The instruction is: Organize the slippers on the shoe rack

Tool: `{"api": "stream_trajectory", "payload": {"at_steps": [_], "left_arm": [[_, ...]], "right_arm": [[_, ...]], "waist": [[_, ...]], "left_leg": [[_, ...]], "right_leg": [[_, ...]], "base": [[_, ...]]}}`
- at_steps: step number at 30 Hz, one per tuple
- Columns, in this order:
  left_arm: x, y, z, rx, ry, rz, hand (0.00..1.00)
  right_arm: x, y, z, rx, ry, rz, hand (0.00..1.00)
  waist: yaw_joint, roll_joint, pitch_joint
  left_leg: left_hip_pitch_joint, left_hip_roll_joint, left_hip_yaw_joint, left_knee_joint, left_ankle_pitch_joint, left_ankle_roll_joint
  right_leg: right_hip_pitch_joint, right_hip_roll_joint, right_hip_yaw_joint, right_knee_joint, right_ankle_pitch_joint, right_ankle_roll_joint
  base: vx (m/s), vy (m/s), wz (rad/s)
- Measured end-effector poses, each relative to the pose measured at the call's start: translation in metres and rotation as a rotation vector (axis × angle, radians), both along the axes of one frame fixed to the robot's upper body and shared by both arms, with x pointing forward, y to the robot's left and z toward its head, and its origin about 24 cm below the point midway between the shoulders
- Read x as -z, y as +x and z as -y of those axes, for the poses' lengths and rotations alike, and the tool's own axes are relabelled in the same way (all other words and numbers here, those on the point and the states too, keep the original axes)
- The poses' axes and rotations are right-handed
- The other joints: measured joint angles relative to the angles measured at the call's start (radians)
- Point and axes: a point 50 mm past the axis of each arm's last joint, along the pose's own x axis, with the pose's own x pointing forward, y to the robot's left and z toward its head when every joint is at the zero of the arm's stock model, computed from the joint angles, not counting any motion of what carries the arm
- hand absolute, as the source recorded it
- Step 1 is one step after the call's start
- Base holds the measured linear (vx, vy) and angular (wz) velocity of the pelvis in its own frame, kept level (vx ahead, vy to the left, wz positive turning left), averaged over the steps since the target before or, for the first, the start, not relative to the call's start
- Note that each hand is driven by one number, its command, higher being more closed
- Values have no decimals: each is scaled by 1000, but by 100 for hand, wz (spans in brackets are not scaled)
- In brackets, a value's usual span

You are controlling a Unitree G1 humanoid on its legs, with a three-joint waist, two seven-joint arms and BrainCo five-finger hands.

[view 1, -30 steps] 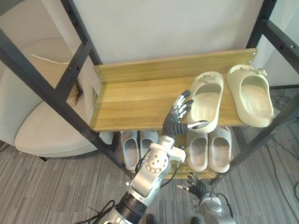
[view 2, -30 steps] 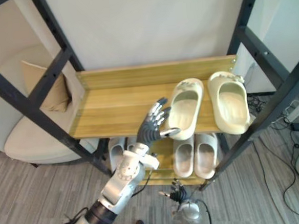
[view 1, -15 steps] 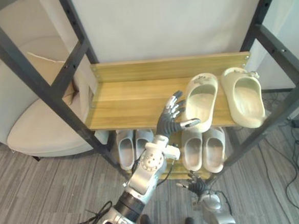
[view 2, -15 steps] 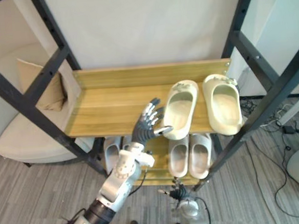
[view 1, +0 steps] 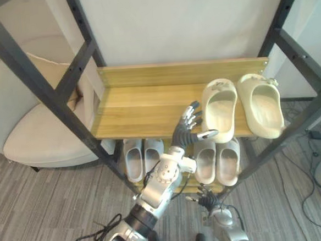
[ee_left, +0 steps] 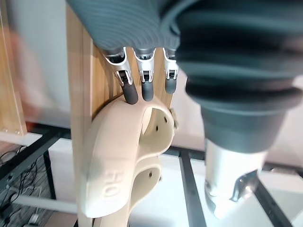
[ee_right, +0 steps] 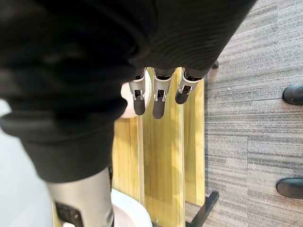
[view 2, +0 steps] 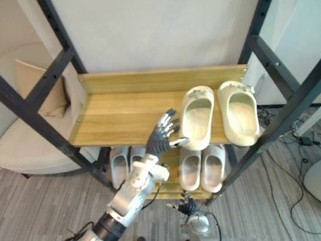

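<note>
Two cream slippers stand side by side at the right end of the wooden upper shelf (view 1: 143,108), the left one (view 1: 220,108) and the right one (view 1: 263,102). My left hand (view 1: 186,131) is raised at the shelf's front edge, open, its thumb reaching toward the left slipper's heel. In the left wrist view the straight fingers (ee_left: 144,87) end close to that slipper's heel (ee_left: 118,156). On the lower shelf stand a grey pair (view 1: 142,156) and a pale pair (view 1: 217,160). My right hand (view 1: 210,198) hangs low in front of the rack, its fingers (ee_right: 158,99) straight.
Black metal posts (view 1: 48,90) frame the rack on both sides. A white armchair (view 1: 35,135) with a tan cushion (view 1: 49,65) stands to the left. Cables (view 1: 302,171) lie on the grey carpet at the right. The left half of the upper shelf is bare wood.
The whole view has shifted a little. My left hand stays open beside the left cream slipper's heel, and that slipper has shifted slightly to the right.
</note>
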Motion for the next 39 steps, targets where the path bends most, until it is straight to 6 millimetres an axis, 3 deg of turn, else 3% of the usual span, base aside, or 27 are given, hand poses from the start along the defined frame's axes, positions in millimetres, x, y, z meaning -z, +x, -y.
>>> {"api": "stream_trajectory", "payload": {"at_steps": [3,15,27,33,36,39], "left_arm": [[-1,-3,10,38,20,10,0],[-6,2,15,3,26,13,0],[-7,13,3,-58,10,-12,0],[-36,13,-8,-82,-94,70,0],[-55,1,-10,-40,-182,128,0],[-58,-4,-13,-18,-217,139,0]], "right_arm": [[4,-4,1,2,-3,-26,0],[6,-7,7,13,-13,-39,0],[7,-8,9,23,-15,-40,0],[7,-10,9,20,-19,-44,0],[8,-12,8,10,-24,-46,0],[7,-11,7,5,-23,-42,0]], "waist": [[-3,-3,1],[0,-2,0],[-2,19,-11],[5,21,-11],[14,22,-12],[23,24,-14]], "left_leg": [[0,1,6,0,0,0],[-3,-6,29,1,0,0],[-1,-5,28,1,0,0],[2,-7,9,1,0,0],[10,-9,-18,1,0,1],[16,-10,-30,1,0,1]], "right_leg": [[-5,-4,12,2,0,0],[-17,-14,31,8,1,-1],[-14,-13,29,8,1,-1],[2,-16,7,18,-11,-1],[4,-19,-20,58,-41,-2],[16,-20,-34,61,-50,-2]], "base": [[2,0,-11],[7,2,-4],[1,0,0],[10,-3,11],[14,-8,26],[17,-9,15]]}}
